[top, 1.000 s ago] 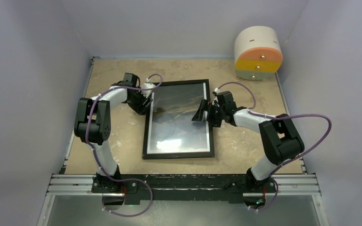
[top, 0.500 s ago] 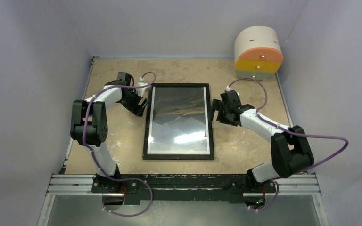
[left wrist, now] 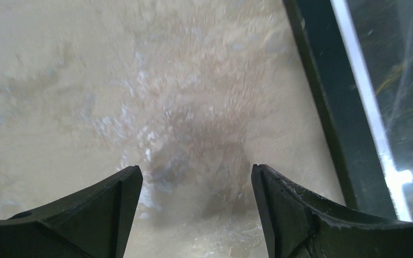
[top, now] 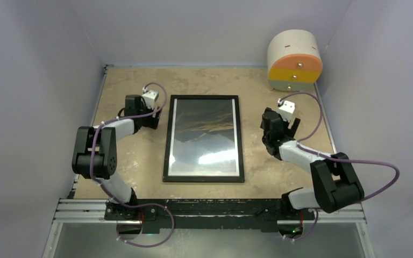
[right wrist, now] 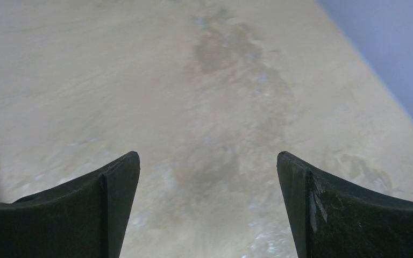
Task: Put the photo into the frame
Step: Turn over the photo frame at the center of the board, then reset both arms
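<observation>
Photo (top: 204,137) of misty mountains lying flat inside the black frame (top: 203,178), mid counter (top: 134,161), left pincer (left wrist: 193,172) spread, empty, over bare counter just left of the frame's far left side, right pincer (right wrist: 207,158) spread wide, empty, right of the frame, white-yellow-orange drum (top: 294,59) far right.

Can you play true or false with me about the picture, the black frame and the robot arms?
1. The photo lies inside the frame. True.
2. The right jaws hold the photo. False: they are open over bare table, holding nothing.
3. The frame stands upright. False: it lies flat on the table.
4. A round white, yellow and orange box sits near the far right corner. True.
5. The left jaws are open, beside the frame. True.
</observation>
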`<state>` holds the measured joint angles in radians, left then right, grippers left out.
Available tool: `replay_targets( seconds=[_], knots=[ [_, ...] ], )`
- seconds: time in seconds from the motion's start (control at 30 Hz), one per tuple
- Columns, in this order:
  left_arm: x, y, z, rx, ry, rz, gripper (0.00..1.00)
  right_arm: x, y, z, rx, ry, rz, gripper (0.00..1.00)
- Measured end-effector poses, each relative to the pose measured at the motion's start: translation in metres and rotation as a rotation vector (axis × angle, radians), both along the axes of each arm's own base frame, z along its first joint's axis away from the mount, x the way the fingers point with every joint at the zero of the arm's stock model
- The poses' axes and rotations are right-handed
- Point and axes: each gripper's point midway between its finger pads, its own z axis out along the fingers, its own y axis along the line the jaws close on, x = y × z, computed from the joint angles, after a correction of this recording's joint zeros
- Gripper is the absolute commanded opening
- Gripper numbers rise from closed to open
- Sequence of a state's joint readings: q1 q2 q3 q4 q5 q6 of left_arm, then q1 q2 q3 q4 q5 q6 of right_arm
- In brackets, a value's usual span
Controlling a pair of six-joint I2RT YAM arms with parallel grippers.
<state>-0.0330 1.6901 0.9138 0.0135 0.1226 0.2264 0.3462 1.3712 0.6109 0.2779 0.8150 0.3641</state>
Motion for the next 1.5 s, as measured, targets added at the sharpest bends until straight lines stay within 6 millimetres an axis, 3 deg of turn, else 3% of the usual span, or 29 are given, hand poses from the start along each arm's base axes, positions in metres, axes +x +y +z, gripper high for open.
replay_targets(
  seconds=[0.1, 0.27, 0.47, 0.53, 0.67, 0.8, 0.93, 1.07, 1.5],
  knots=[
    [-0.01, 0.002, -0.02, -0.024, -0.049, 0.044, 0.79, -0.008, -0.024, -0.009, -0.043, -0.076, -0.043, 0.99],
    [-0.014, 0.002, -0.016, -0.053, -0.209, 0.071, 0.8, -0.018, -0.049, -0.027, -0.087, -0.15, -0.07, 0.99],
    [-0.014, 0.004, -0.008, -0.06, -0.322, 0.085, 0.8, -0.005, -0.047, -0.012, -0.054, -0.289, -0.038, 0.99],
    [-0.018, 0.004, -0.004, -0.064, -0.368, 0.083, 0.86, -0.002, -0.043, -0.01, -0.049, -0.31, -0.003, 0.99],
    [-0.045, -0.003, -0.002, -0.086, -0.461, 0.036, 0.89, -0.005, -0.035, -0.002, -0.054, -0.366, 0.07, 0.99],
    [-0.072, -0.012, -0.007, -0.103, -0.496, -0.033, 0.91, -0.005, -0.026, -0.008, -0.062, -0.366, 0.151, 0.99],
    [-0.058, -0.015, 0.012, -0.109, -0.564, -0.049, 0.93, -0.002, -0.02, -0.028, -0.064, -0.289, 0.204, 0.99],
    [-0.042, -0.015, 0.03, -0.109, -0.619, -0.047, 0.94, 0.016, -0.025, -0.016, -0.032, -0.319, 0.199, 0.99],
    [-0.042, -0.015, 0.029, -0.109, -0.613, -0.046, 0.97, 0.019, -0.026, -0.013, -0.022, -0.332, 0.204, 0.99]
  ],
)
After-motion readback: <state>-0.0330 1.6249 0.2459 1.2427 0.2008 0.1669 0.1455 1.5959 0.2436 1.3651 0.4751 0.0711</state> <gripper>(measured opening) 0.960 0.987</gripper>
